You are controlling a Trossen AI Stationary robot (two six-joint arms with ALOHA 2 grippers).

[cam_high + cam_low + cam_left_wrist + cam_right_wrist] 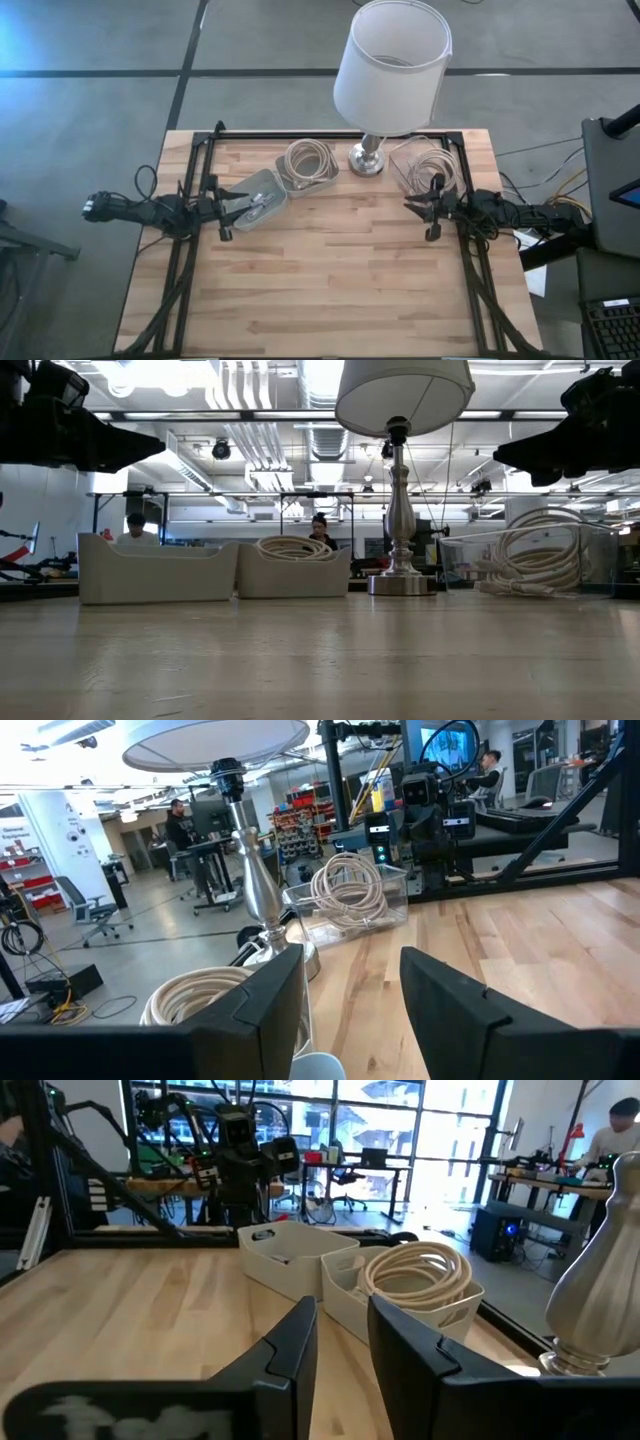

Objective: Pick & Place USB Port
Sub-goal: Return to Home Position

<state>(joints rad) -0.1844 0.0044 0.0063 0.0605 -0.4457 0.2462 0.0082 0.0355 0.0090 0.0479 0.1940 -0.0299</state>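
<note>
Both hands hang empty with fingers parted: left hand (224,214) left of the lamp (368,158), right hand (433,208) right of it. One USB cable (310,158) fills the white bin (287,182) beside the lamp, and another cable (432,160) fills the transparent bin (398,172). I'd retract the arms level, over bare tabletop (330,280), clear of the bin rims.

A wooden table (340,280) is carrying four things in a row along its back part. A white bin (255,200) is sitting at the left, turned at an angle, with a second white bin (308,170) just beside it. A lamp (367,160) is standing on its round metal base near the middle, and a clear bin (425,165) is resting just to its right. A black frame (300,135) is running along the back edge and both sides.
</note>
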